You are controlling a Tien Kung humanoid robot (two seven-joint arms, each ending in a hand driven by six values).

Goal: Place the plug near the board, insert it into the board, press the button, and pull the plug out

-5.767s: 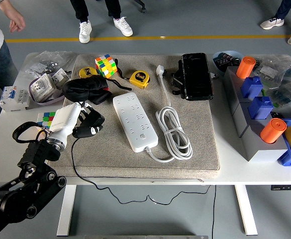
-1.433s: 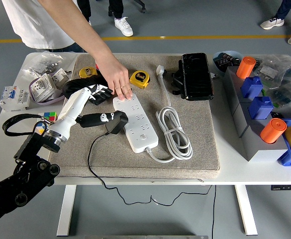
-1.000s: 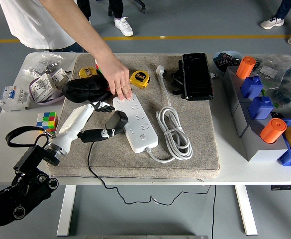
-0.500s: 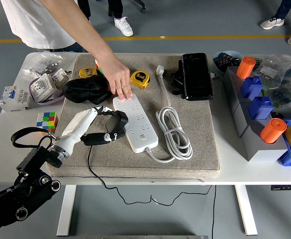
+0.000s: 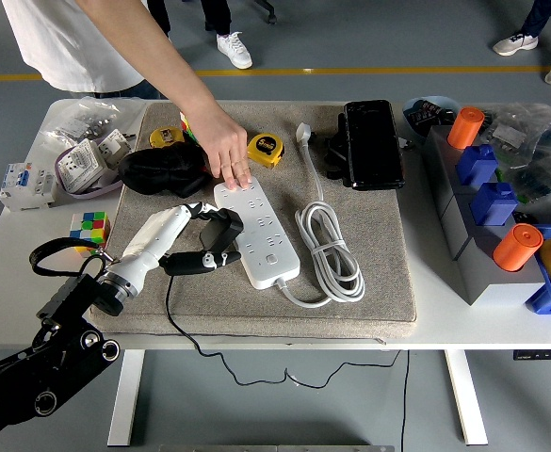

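Observation:
A white power strip (image 5: pixel 256 231) lies on the grey mat (image 5: pixel 369 273), its white cable coiled to its right (image 5: pixel 330 247). My left hand (image 5: pixel 204 243) is shut on a black plug (image 5: pixel 226 229) with a black cord, held at the strip's left edge about midway along it. I cannot tell whether the plug's pins are in a socket. A person's hand (image 5: pixel 226 155) reaches from the far left and presses down on the strip's far end. The right hand is out of view.
Beyond the strip lie a black pouch (image 5: pixel 162 169), a yellow tape measure (image 5: pixel 265 148), a black case (image 5: pixel 371 143) and a white plug (image 5: pixel 303 133). A Rubik's cube (image 5: pixel 89 229) sits left of the mat. Grey and blue bins with orange cylinders (image 5: pixel 521 244) stand at the right.
My left hand carried the black plug from the mat's left part to the strip's left edge. A person's hand came in and now holds the strip's far end down.

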